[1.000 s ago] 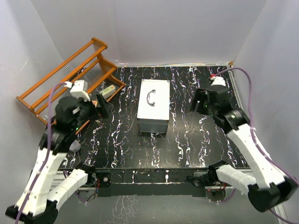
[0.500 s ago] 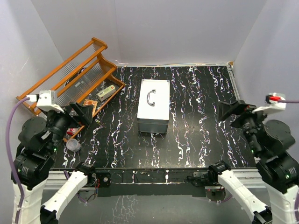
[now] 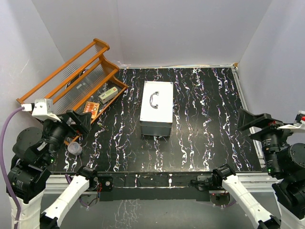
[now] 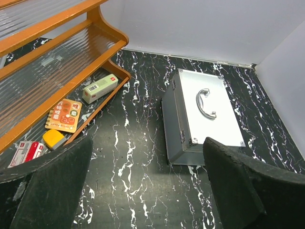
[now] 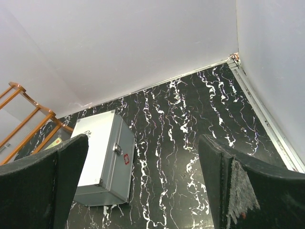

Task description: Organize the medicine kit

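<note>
Your medicine kit (image 3: pixel 156 109) stands shut near the middle of the bench, a little toward the far edge. It is a rectangular box of brushed grey metal with a pale flat lid. A curved metal handle (image 4: pixel 205 102) lies on the lid, and a small latch (image 5: pixel 116 149) and a red sticker (image 5: pixel 126 159) sit on its right side wall. The bench top (image 3: pixel 205 105) is glossy black with white marble veins. At the far-left corner a slatted orange wooden rack (image 3: pixel 71 71) leans with ribbed clear shelves. Its lowest shelf holds a green-and-white carton (image 4: pixel 100 88), an orange printed packet (image 4: pixel 63 114), a yellow block (image 4: pixel 53 138) and a red-and-white pack (image 4: pixel 26 151). Your left gripper (image 4: pixel 147 143) hangs over the near-left corner with its black padded fingers spread wide and nothing between them. Your right gripper (image 5: pixel 143 138) hangs near the near-right corner, equally spread and empty. A second ago both arms reached in over the bench on either side of the kit. Half a second ago they were partway back. Now they have drawn further toward the near corners, and the left one sits lower along the left edge. The kit has not shifted.
</note>
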You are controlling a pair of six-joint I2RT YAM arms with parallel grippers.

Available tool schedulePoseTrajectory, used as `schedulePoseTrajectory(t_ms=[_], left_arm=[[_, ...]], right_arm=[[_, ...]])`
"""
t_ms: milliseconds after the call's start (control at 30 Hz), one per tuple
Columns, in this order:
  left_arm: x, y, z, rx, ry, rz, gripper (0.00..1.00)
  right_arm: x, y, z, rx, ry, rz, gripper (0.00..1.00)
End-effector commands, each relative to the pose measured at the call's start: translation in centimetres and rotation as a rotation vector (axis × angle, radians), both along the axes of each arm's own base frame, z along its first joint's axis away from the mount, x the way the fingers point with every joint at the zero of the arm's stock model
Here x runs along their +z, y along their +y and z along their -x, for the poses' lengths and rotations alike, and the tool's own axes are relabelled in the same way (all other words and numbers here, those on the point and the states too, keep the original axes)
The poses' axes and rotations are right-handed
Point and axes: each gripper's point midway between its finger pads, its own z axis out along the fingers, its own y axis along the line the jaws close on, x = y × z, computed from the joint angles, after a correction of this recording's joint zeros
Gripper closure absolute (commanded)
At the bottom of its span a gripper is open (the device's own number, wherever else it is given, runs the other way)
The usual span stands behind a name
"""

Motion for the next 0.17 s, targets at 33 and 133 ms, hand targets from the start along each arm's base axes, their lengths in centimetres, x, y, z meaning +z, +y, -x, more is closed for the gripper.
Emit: schedulePoseTrajectory(t_ms=[33,133], left_arm=[[0.32,0.03,-0.12,0.005,-0.008,0.005,0.01],[0.39,0.08,-0.24,0.013,-0.014,0.016,0.01]], right_arm=[[0.65,-0.15,-0.03,-0.011,-0.018,-0.015,0.02],[0.58,-0.03,-0.14,-0.007,-0.018,-0.020,0.02]])
